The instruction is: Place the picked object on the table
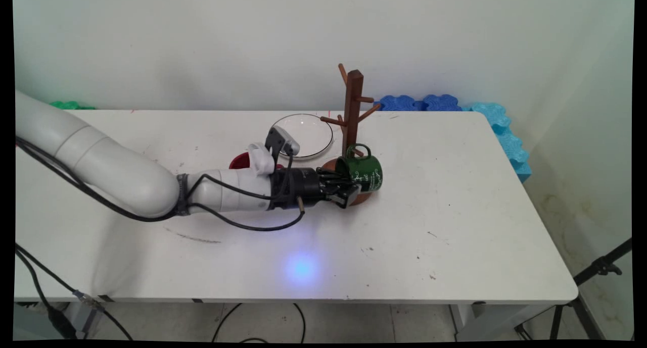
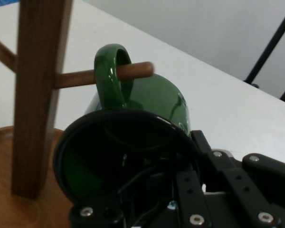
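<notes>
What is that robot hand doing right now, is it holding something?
Hand: closed on the rim of the dark green enamel mug, whose handle is hooked over a peg of the brown wooden mug tree.

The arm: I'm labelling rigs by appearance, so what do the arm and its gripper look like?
The arm is made of smooth, rounded white links, with black cables running loosely along it. Near the wrist sits a small black and silver camera on a white mount. The gripper is black, with a screwed linkage and two fingers.
</notes>
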